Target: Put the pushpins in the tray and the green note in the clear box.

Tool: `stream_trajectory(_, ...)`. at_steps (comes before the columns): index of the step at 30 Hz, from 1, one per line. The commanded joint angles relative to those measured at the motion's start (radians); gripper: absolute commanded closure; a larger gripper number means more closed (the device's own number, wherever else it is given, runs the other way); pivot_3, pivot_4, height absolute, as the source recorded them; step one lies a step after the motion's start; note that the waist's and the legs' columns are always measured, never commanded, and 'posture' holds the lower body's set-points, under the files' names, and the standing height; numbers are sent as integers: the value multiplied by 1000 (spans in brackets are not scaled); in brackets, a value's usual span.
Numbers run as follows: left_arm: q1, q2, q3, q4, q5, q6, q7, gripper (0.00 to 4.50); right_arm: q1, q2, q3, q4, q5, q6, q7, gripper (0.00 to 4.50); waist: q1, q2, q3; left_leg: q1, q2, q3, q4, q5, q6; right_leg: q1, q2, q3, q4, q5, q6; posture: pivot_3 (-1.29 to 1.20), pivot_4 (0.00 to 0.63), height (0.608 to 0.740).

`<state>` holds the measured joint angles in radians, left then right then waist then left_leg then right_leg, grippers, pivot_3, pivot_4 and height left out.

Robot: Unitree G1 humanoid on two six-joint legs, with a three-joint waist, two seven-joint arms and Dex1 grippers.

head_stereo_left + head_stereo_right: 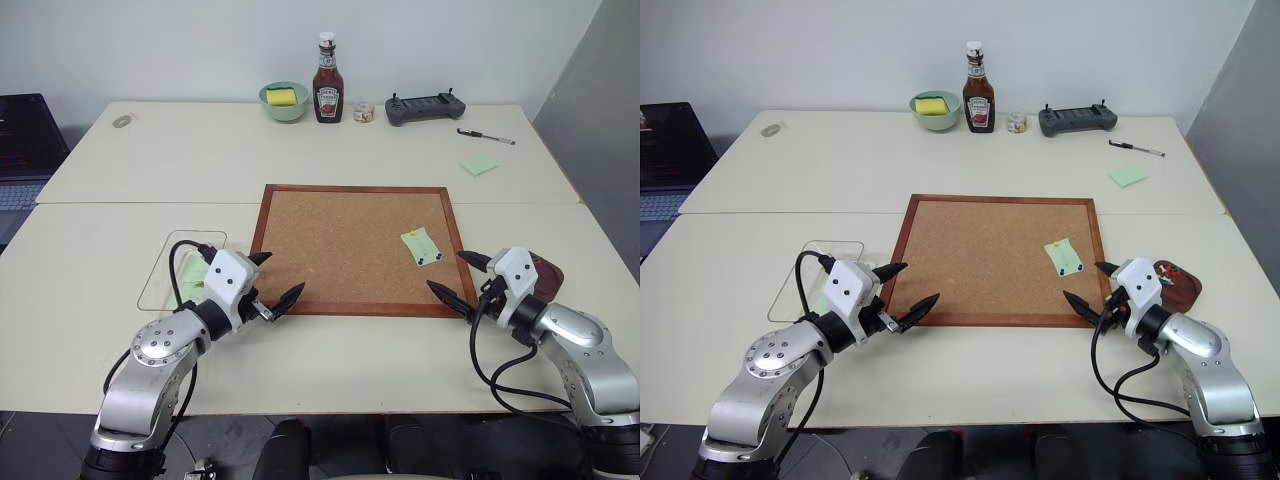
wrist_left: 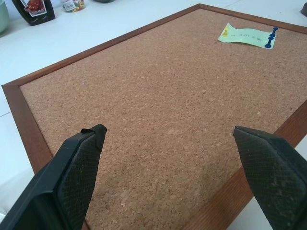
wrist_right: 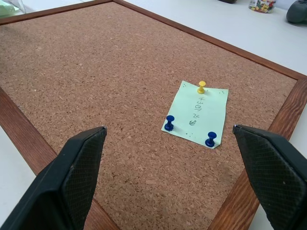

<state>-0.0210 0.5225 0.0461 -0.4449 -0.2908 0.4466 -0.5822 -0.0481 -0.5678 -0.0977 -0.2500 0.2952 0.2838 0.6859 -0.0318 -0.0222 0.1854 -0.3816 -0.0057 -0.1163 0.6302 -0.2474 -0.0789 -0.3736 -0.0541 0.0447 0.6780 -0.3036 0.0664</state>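
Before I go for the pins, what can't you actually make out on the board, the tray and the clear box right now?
- Tray: head views, the right gripper and wrist cover most of it; contents unclear.
- Clear box: head views, the left gripper and arm hide its near part; something pale green shows inside.
- Green note: right wrist view, handwriting too small to read.
- Pushpins: depth in the corkboard can't be judged.

The corkboard [image 3: 96,72] has a rough, speckled matt cork face inside a smooth, slightly glossy reddish wood frame, and the green note [image 3: 197,115] on it is thin matt paper held by shiny plastic pushpins [image 3: 169,123]. Each tool's fingers [image 3: 79,177] are black with a fine cross-hatched grip texture; the desk [image 1: 330,340] is smooth pale laminate, the clear box [image 1: 165,262] transparent glossy plastic
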Motion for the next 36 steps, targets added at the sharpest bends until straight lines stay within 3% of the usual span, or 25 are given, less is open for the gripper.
stream_trajectory(1, -10, 5, -5, -47, -11, -22, -15, 0, 2, -4, -8, -39, -3, -13, -7, 28, 0, 0, 0, 0, 0, 0, 0, 0, 0, 0, 0, 0, 0, 0, 0, 0, 150, 740)
stream_trajectory(10, -63, 11, 12, -67, -21, 59, 11, 0, 10, 2, 6, -42, -7, -19, -4, 28, 0, 0, 0, 0, 0, 0, 0, 0, 0, 0, 0, 0, 0, 0, 0, 0, 150, 740)
stream_trajectory(17, -114, 3, 6, -75, -96, 45, -57, 0, -6, 7, 19, -23, -11, -35, -1, 28, 0, 0, 0, 0, 0, 0, 0, 0, 0, 0, 0, 0, 0, 0, 0, 0, 150, 740)
stream_trajectory(18, -120, -2, 0, -73, -100, 45, -58, 358, -6, 8, 19, -25, -9, -35, -2, 0, 0, 0, 0, 0, 0, 0, 0, 0, 0, 0, 0, 0, 0, 0, 0, 0, 150, 740)
stream_trajectory(20, -130, -8, -14, -68, -104, 47, -59, 517, -1, 9, 19, -29, -8, -37, -4, 0, 0, 0, 0, 0, 0, 0, 0, 0, 0, 0, 0, 0, 0, 0, 0, 0, 150, 740)
stream_trajectory(36, -220, -54, -164, 32, -47, 35, -77, 3407, 27, -1, -7, -76, 20, -13, -3, 0, 0, 0, 0, 0, 0, 0, 0, 0, 0, 0, 0, 0, 0, 0, 0, 0, 150, 740)
